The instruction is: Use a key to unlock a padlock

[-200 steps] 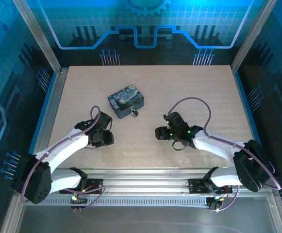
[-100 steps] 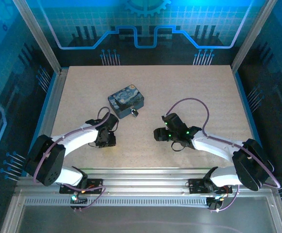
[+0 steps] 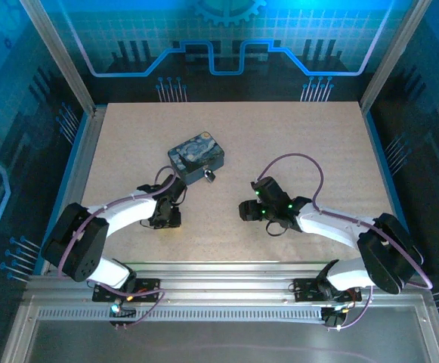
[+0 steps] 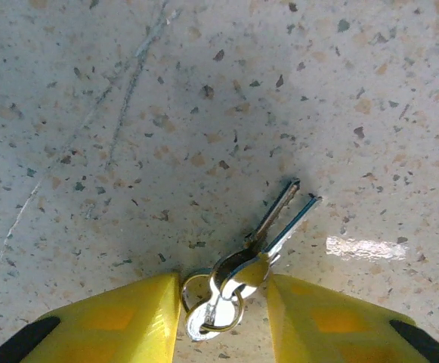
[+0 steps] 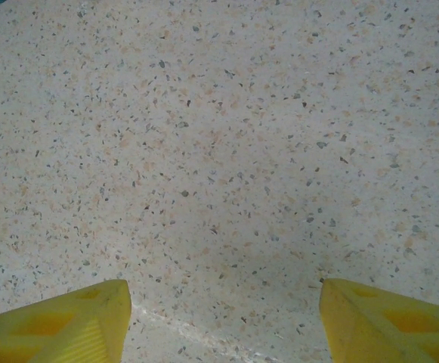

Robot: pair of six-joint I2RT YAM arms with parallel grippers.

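Left gripper (image 4: 224,281) stands half shut astride the ring end of the key (image 4: 277,212) on the table (image 4: 91,113); we cannot tell if it pinches. Gripped off-centre, the thin key could skid or twist loose. Padlock (image 3: 210,176) sits by the tin (image 3: 196,153); right gripper (image 5: 223,291) gapes empty

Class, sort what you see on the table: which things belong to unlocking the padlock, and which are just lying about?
For the job:
padlock
key, beside a second key
painted blue tin

Lying about:
nothing
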